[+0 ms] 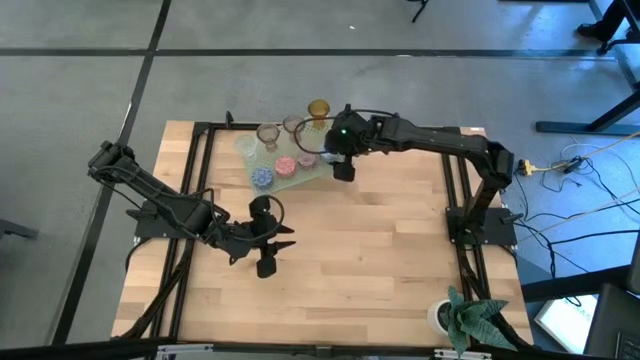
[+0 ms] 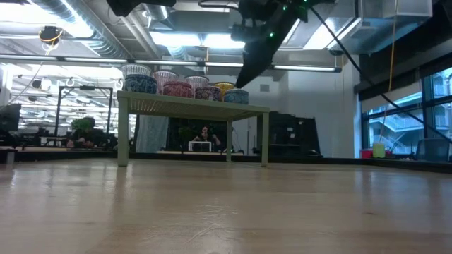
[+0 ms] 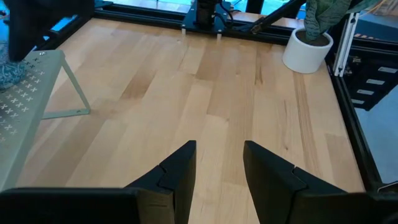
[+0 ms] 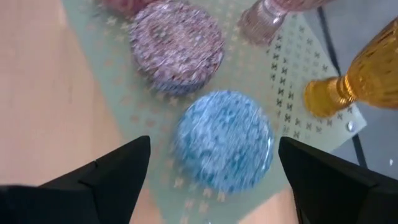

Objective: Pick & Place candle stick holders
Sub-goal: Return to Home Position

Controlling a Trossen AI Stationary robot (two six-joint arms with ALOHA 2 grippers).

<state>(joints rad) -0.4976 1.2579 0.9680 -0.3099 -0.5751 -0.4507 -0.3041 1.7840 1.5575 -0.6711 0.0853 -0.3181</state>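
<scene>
Several candle stick holders (image 1: 283,152), perhaps eight, stand on the green rack (image 1: 246,146). The right gripper (image 4: 211,155) hangs spread wide over a blue cup (image 4: 224,140) there. The left gripper (image 3: 219,146), narrowly parted, hovers over the table (image 3: 217,74).

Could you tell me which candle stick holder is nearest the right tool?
The light blue holder at the rack's corner, before the right tool; mauve holder and amber holder are farther.
</scene>
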